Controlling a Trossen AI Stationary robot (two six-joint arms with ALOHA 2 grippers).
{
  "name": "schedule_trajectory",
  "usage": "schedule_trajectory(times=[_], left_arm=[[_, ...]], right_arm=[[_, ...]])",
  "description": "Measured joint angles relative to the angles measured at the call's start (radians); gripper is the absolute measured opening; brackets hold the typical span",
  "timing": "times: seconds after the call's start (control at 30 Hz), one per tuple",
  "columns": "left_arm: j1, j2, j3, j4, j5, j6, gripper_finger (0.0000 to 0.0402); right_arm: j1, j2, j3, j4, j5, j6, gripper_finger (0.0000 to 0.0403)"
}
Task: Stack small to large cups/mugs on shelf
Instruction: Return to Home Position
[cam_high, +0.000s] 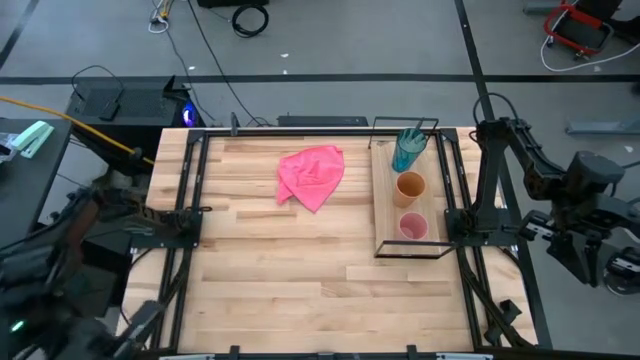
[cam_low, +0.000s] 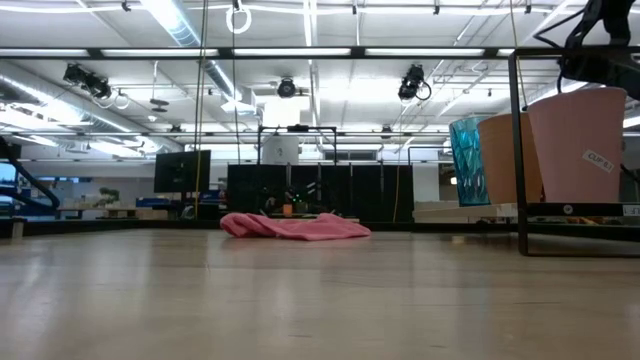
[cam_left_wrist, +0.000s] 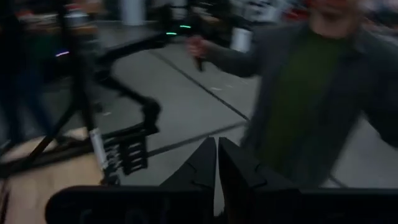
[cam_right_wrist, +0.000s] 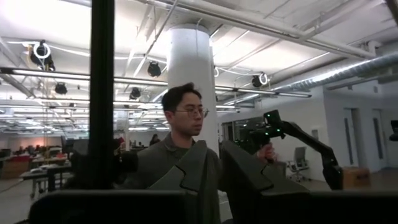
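Three cups stand upright in a row on the light-wood shelf (cam_high: 385, 215) at the table's right side. The teal cup (cam_high: 407, 150) is farthest, the orange cup (cam_high: 410, 187) is in the middle, and the pink cup (cam_high: 413, 227) is nearest. In the low view the pink cup (cam_low: 580, 145), the orange cup (cam_low: 505, 160) and the teal cup (cam_low: 466, 160) rest on their bases. My left gripper (cam_left_wrist: 216, 168) is off the table's left side, shut and empty. My right gripper (cam_right_wrist: 214, 171) is off the table's right side, part open and empty.
A crumpled pink cloth (cam_high: 312, 175) lies on the tabletop, far of centre and left of the shelf. Black frame rails (cam_high: 185, 215) run along the table's left and right sides. A person stands beyond the table in the wrist views (cam_right_wrist: 180, 143).
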Motion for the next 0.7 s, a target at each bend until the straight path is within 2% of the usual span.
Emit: schedule_trajectory(times=[0.13,0.27,0.43,0.7], left_arm=[[0.093,-0.048,-0.002,-0.010,0.285,0.135,0.0031],[0.176,-0.108,0.000,-0.089,0.404,0.141,0.0036],[0.275,-0.191,-0.002,-0.123,0.627,0.236,0.0031],[0.371,-0.296,-0.003,-0.251,0.678,0.242,0.0027]], right_arm=[[-0.029,-0.003,0.000,-0.003,0.000,0.019,0.0057],[-0.038,-0.004,0.000,-0.027,-0.007,0.043,0.0057],[-0.038,-0.004,0.000,-0.056,-0.041,0.043,0.0057],[-0.038,-0.016,0.000,-0.077,-0.041,0.054,0.0057]])
